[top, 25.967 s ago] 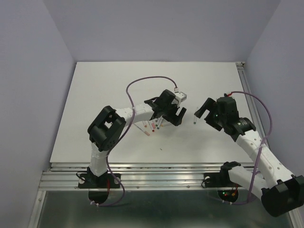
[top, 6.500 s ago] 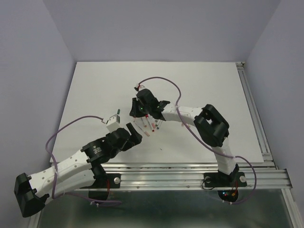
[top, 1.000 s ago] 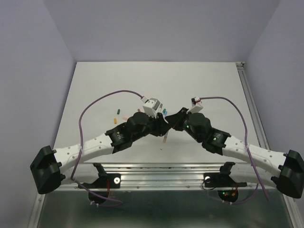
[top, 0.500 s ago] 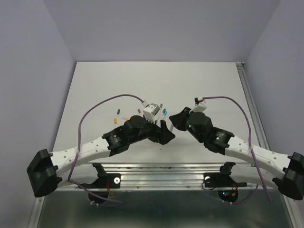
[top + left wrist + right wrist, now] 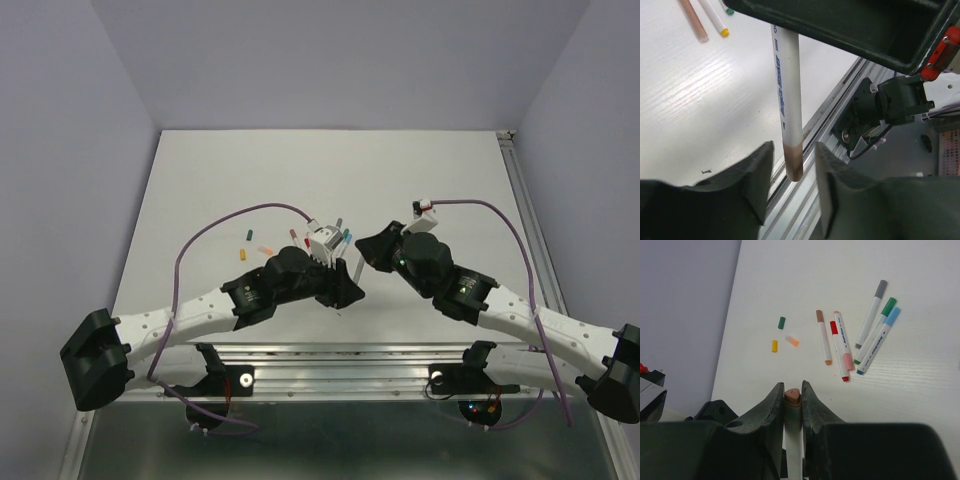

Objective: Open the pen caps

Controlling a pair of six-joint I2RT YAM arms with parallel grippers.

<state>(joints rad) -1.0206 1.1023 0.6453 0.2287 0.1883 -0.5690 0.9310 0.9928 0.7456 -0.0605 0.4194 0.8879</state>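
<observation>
Pens (image 5: 870,312) lie in a loose fan at mid-bench, six of them, with grey, green, blue, red, pink and brown ends; three loose caps (image 5: 781,322), green, yellow and orange, rest apart on their left-edge side; right pincer (image 5: 792,390) pinches a white pen (image 5: 787,100) raised toward the near edge; left pincer (image 5: 793,150) stands spread, flanking its brown end without touching; bench (image 5: 200,180) is white; an aluminium rail (image 5: 350,350) runs along the near edge; walls (image 5: 330,60) are lilac.
</observation>
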